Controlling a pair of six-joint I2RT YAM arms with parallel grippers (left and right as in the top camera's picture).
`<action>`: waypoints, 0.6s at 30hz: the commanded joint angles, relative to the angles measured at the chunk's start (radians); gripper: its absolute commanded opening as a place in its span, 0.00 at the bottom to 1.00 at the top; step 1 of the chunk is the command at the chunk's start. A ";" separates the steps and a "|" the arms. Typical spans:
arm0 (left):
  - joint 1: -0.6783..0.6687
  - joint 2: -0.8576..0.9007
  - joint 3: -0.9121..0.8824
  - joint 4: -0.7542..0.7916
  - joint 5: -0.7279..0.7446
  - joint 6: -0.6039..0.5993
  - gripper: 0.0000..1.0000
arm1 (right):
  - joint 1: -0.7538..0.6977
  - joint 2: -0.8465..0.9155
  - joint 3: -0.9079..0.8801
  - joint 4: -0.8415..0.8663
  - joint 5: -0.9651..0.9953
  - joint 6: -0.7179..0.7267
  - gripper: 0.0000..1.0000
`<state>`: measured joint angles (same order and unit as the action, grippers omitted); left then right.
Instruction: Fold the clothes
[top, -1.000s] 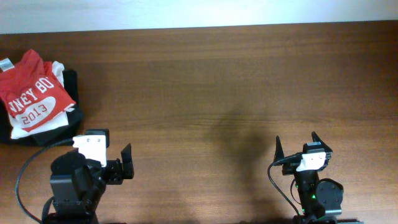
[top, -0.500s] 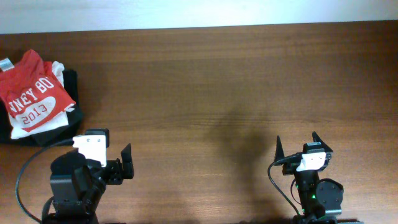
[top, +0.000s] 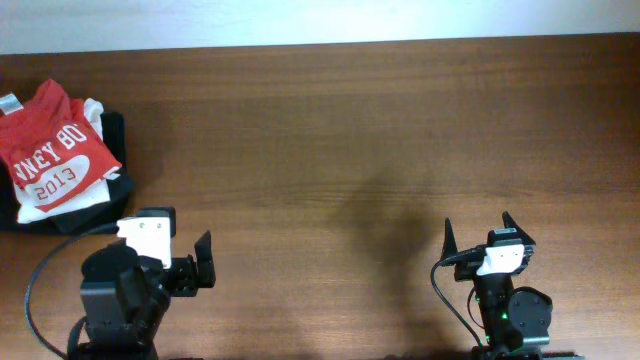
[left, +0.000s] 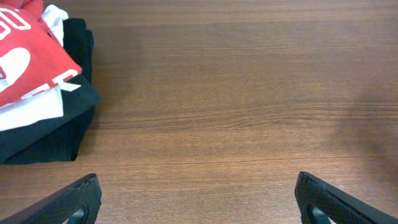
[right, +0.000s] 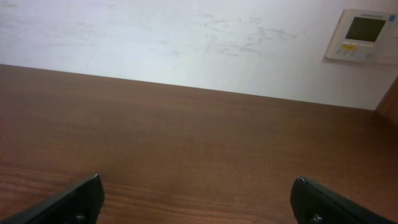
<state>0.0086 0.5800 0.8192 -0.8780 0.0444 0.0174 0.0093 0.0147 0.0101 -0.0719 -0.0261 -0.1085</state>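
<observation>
Red T-shirt (top: 50, 150) upper left of overhead frame, atop white garment (top: 93, 112) and black garment (top: 115, 135). Left gripper (left: 199, 202) lower left, jaws wide, empty; shirt near, not touching. Right gripper (top: 477, 238) lower right, wide, empty, well apart from shirt.

The T-shirt (top: 50, 150) lies on top of a second garment (top: 93, 112) and a bottom garment (top: 113, 135), at the far left of the table (top: 350, 130). The left gripper (left: 199, 198) and the right gripper (top: 478, 238) stand at the near edge, well apart.
</observation>
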 joint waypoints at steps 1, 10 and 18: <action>-0.028 -0.053 -0.031 0.002 0.011 -0.006 0.99 | 0.006 -0.009 -0.005 -0.007 0.012 0.000 0.99; -0.035 -0.320 -0.447 0.330 -0.007 0.000 0.99 | 0.006 -0.009 -0.005 -0.007 0.012 0.000 0.99; -0.035 -0.474 -0.775 0.821 0.000 -0.002 0.99 | 0.006 -0.009 -0.005 -0.007 0.013 0.000 0.99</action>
<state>-0.0204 0.1589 0.1211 -0.1669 0.0341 0.0174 0.0093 0.0139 0.0101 -0.0723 -0.0227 -0.1085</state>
